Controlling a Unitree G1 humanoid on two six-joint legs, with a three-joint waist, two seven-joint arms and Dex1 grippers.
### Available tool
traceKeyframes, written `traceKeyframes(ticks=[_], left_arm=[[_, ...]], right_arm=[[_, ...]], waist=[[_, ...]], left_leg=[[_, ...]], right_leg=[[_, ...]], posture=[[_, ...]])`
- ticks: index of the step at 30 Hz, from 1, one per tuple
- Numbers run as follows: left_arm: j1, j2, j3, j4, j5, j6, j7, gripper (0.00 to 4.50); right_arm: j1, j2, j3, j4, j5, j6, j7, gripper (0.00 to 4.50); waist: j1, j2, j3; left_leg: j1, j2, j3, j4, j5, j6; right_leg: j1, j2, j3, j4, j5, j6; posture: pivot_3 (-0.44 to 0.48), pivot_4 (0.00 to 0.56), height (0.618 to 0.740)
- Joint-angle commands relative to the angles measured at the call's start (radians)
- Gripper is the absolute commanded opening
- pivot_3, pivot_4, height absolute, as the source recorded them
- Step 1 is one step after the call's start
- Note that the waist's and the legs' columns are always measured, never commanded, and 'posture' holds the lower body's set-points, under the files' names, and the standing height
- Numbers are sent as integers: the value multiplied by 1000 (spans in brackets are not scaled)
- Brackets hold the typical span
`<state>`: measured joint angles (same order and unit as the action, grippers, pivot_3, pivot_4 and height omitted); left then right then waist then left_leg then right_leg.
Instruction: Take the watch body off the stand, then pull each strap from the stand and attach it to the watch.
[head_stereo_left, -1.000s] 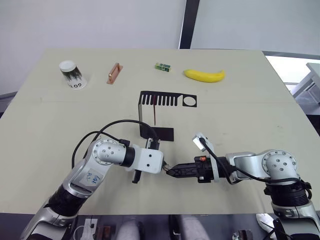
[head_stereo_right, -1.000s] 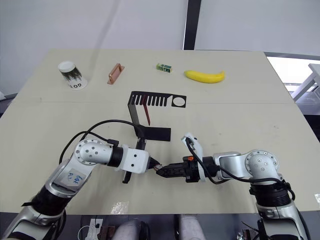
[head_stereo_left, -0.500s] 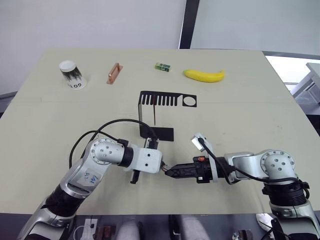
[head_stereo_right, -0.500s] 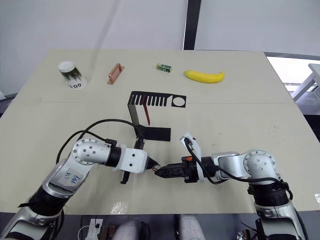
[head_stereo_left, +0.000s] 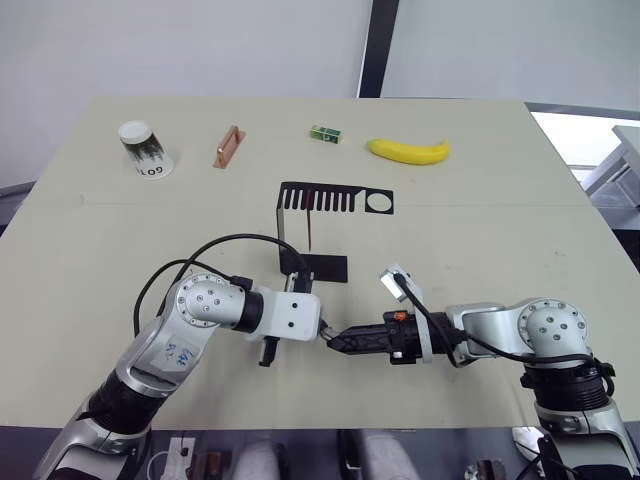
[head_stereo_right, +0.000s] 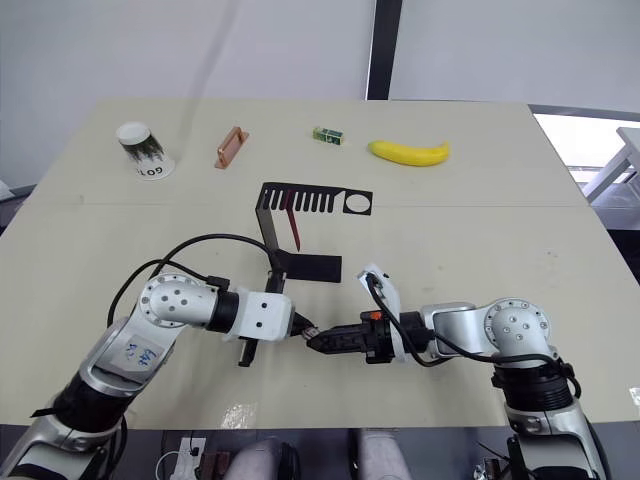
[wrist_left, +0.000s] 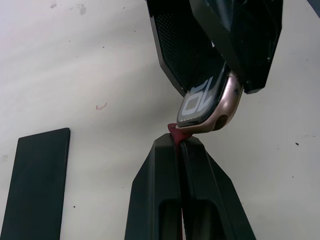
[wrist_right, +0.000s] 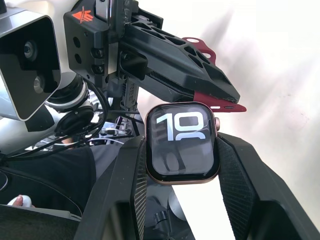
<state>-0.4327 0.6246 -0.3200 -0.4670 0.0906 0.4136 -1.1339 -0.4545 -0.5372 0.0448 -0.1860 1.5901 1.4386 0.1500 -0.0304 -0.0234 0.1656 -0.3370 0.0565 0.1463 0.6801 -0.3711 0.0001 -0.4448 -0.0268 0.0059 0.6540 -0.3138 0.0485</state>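
My right gripper is shut on the watch body, a dark rounded-square case with a lit screen and rose-gold rim. My left gripper is shut on a dark red strap, whose end touches the lower edge of the watch body. The two grippers meet tip to tip above the table, in front of the stand's base. The black stand rises behind them. A second dark red strap hangs from its slotted top.
Along the far side of the table lie a paper cup, an orange-brown handle-shaped piece, a small green box and a banana. The stand's flat base sits just beyond the grippers.
Both grippers have drifted slightly to the left together, still tip to tip. The strap end stays against the watch body.
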Motion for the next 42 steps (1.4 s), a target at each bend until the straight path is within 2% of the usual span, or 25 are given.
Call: traceKeyframes(ticks=[1, 9, 13, 22, 35, 42], left_arm=[[-27, -33, 17, -145, -94, -56, 8, 0], [-49, -43, 17, -154, -103, -34, 13, 0], [-72, -63, 41, -184, -138, 29, 24, 0], [-82, -46, 57, -218, -155, 99, 15, 0], [-16, 14, 84, -256, -181, 25, -3, 0], [-8, 6, 91, -255, -199, 3, 19, 0]], right_arm=[[12, 5, 45, 19, -40, 8, -42, 1505], [13, 1, 49, 23, -57, 14, -53, 1505], [14, 2, 49, 27, -70, 14, -57, 1505], [13, 5, 48, 35, -83, 14, -61, 1505], [11, 8, 38, 58, -80, 12, -71, 1505], [10, 16, 37, 65, -86, 21, -76, 1505]], waist=[[0, 0, 0], [0, 0, 0], [0, 0, 0], [0, 0, 0], [-1, 0, 0], [0, 0, 0]], left_leg=[[0, 0, 0, 0, 0, 0], [0, 0, 0, 0, 0, 0], [0, 0, 0, 0, 0, 0], [0, 0, 0, 0, 0, 0], [0, 0, 0, 0, 0, 0], [0, 0, 0, 0, 0, 0]], right_leg=[[0, 0, 0, 0, 0, 0], [0, 0, 0, 0, 0, 0], [0, 0, 0, 0, 0, 0], [0, 0, 0, 0, 0, 0], [0, 0, 0, 0, 0, 0], [0, 0, 0, 0, 0, 0]], posture=[[0, 150, 738], [0, 150, 738], [0, 150, 738], [0, 150, 738], [0, 150, 738], [0, 150, 738]])
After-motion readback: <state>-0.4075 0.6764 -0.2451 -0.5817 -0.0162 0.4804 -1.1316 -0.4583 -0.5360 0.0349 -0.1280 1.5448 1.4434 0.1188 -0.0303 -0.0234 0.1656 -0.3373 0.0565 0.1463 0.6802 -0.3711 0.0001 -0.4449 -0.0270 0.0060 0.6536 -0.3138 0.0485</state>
